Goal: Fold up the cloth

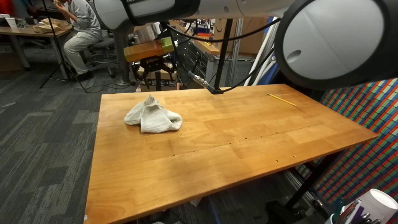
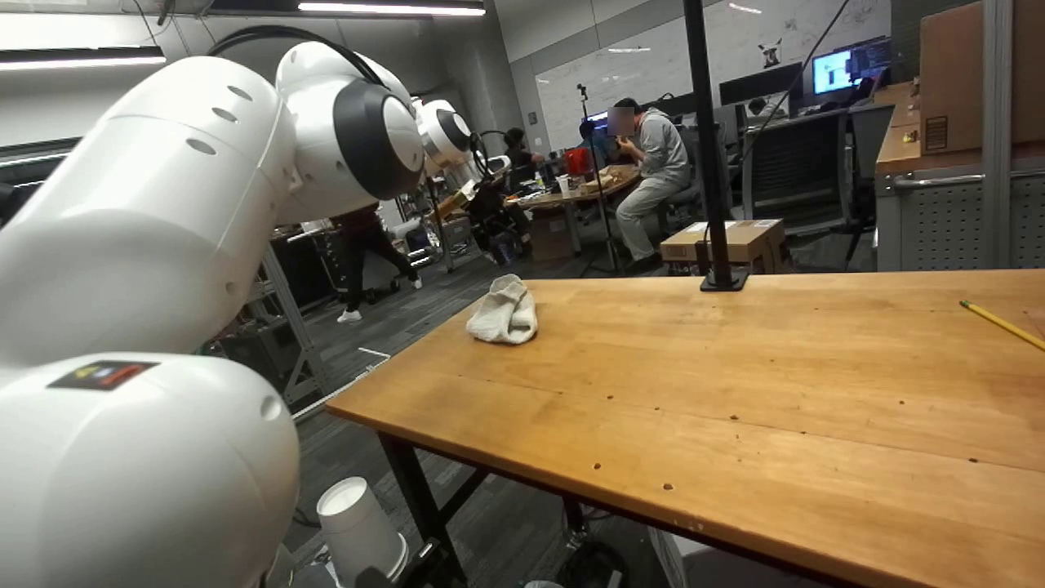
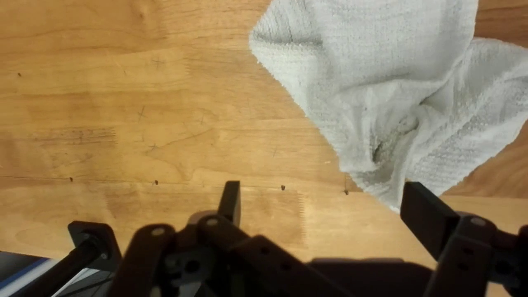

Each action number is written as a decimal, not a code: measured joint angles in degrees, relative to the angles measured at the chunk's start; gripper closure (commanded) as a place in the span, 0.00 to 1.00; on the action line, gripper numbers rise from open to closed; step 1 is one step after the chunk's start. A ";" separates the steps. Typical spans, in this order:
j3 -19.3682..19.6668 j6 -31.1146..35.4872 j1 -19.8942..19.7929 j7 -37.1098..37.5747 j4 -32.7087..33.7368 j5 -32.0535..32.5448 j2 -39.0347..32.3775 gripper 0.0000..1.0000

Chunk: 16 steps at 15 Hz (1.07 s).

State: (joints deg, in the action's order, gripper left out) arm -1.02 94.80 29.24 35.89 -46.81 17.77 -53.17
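The white cloth [image 1: 160, 119] rests crumpled on the wooden tabletop [image 1: 214, 130], partly folded over itself, with a small peak of fabric standing up. It also shows in an exterior view as a small heap [image 2: 504, 312] close to the table's edge. My gripper [image 1: 158, 77] hangs above and apart from the cloth, fingers pointing down. From the wrist view, the gripper [image 3: 321, 196] is open with wide-spread fingers and nothing held between them. There the cloth [image 3: 387, 53] fills the upper right, and its lower corner runs behind the right finger [image 3: 427, 214].
A yellow pencil [image 1: 282, 100] lies at the far side of the table. A black post [image 2: 709, 163] rises from a base plate [image 2: 723, 282] at the table's edge; its foot [image 3: 88, 243] shows in the wrist view. The robot's cable [image 1: 236, 88] hangs beside the arm.
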 measured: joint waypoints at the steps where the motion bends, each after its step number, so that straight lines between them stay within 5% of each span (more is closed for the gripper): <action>1: 0.00 0.09 -0.33 0.60 -0.46 -0.04 1.05 0.00; 7: -0.43 1.77 -1.85 3.83 -8.69 -2.46 9.76 0.00; 16: -2.50 11.62 -8.66 3.65 -31.51 -17.38 27.30 0.00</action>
State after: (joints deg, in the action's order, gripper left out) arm -3.52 106.42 20.58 39.53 -78.32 0.38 -25.87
